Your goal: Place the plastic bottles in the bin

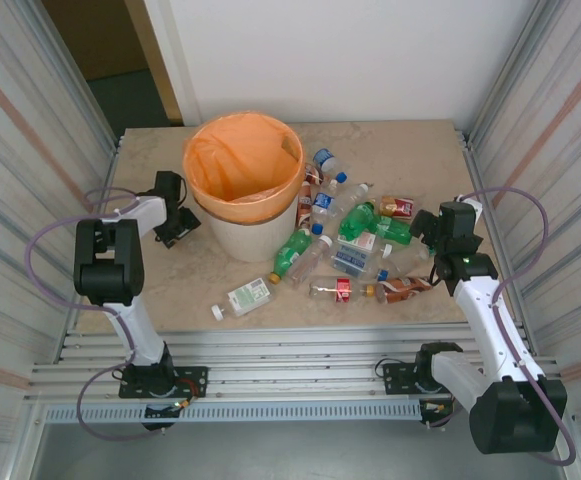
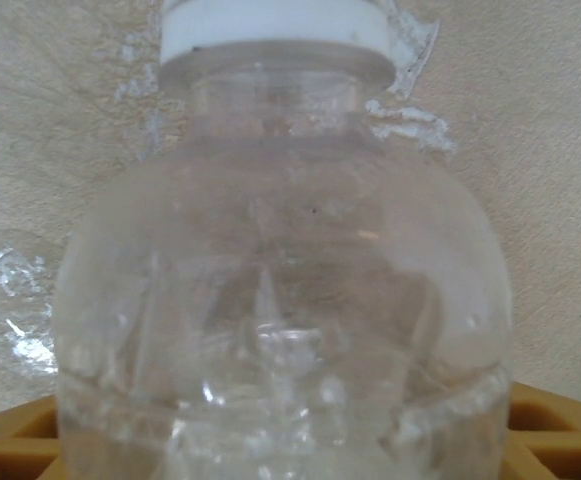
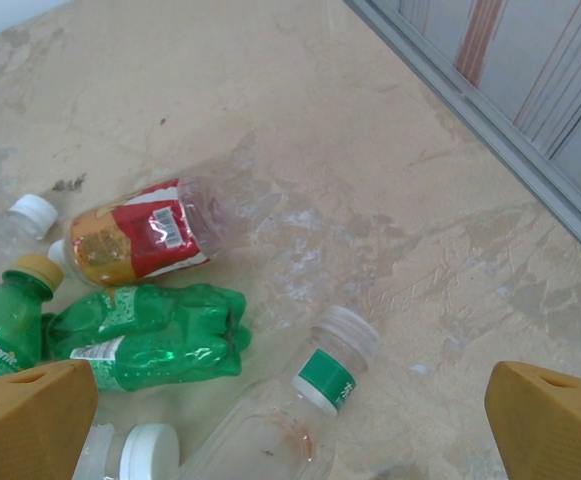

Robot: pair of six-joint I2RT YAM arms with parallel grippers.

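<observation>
The left end effector (image 1: 175, 222) seems to be closing on a clear bottle (image 2: 280, 300) beside the bin (image 1: 242, 238). The right end effector (image 1: 432, 228) hangs spread open over the other bottles (image 1: 355, 235) on the counter (image 1: 170, 290). They look light, slick and crushable, so grip mid-body.

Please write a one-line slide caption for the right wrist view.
Right gripper, fingers open, above a red-labelled bottle, a crushed green bottle and a green-banded clear bottle.
</observation>
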